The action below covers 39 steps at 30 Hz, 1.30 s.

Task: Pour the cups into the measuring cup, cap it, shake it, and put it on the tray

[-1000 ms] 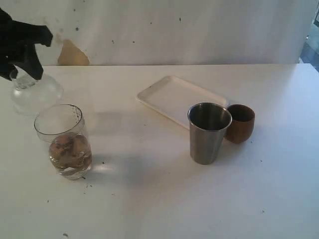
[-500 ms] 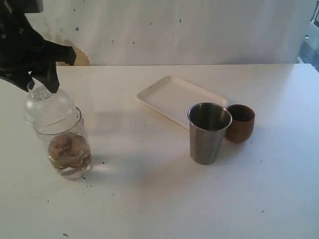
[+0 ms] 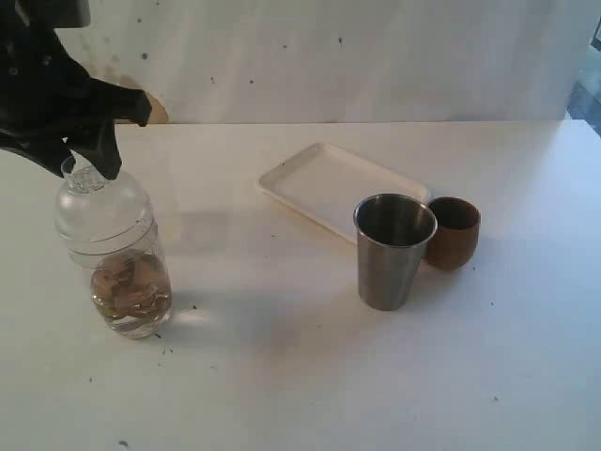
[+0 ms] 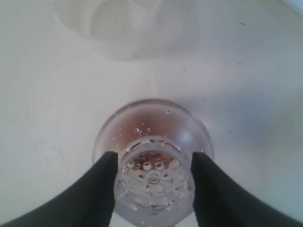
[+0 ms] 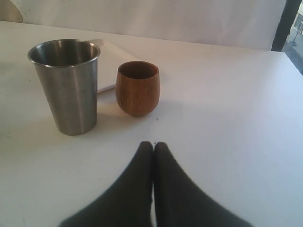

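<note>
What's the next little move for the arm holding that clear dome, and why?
Probably press the clear domed cap straight down onto the tall clear plastic measuring cup. The left gripper grips the cap's neck, the dome sits at the cup's rim, and brownish liquid is inside; a loose cap might leak when shaken.

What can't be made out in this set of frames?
- Whether the cap is fully seated on the measuring cup: exterior view, clear on clear, and the left gripper covers its top.
- Whether the steel tumbler and wooden cup are empty: right wrist view, their walls hide the bottoms.
- Frosted cup: left wrist view, blurred and cut off by the frame edge.
</note>
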Motion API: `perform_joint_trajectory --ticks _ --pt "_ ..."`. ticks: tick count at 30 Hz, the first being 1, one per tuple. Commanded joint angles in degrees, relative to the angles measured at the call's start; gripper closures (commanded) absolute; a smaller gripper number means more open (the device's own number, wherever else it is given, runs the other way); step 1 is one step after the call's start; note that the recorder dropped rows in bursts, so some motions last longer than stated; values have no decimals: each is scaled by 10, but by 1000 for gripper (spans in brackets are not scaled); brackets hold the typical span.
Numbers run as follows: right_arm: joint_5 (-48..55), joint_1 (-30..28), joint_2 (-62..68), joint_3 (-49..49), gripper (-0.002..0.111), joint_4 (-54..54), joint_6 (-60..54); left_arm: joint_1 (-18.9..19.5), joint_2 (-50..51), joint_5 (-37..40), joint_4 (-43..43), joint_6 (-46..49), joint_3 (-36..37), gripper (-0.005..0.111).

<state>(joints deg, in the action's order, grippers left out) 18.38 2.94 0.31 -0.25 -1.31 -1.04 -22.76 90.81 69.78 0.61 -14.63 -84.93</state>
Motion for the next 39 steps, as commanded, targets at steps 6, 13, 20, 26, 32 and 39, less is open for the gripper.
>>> perform_joint_trajectory --ticks 6,13,20,26,32,39 --pt "-4 -1 -3 3 108 0 -3 -3 0 2 -2 14 -1 107" --pt "-4 -1 -3 3 108 0 -3 -3 0 -17 -6 38 22 96" --pt "-4 -1 -3 3 108 0 -3 -3 0 -39 -6 39 32 48" --pt "-4 -1 -3 3 108 0 -3 -3 -1 -38 -6 41 25 45" --pt "-4 -1 -3 3 108 0 -3 -3 -1 -5 -10 41 -30 50" --pt "-4 -1 -3 3 108 0 -3 -8 -1 2 -30 84 -70 101"
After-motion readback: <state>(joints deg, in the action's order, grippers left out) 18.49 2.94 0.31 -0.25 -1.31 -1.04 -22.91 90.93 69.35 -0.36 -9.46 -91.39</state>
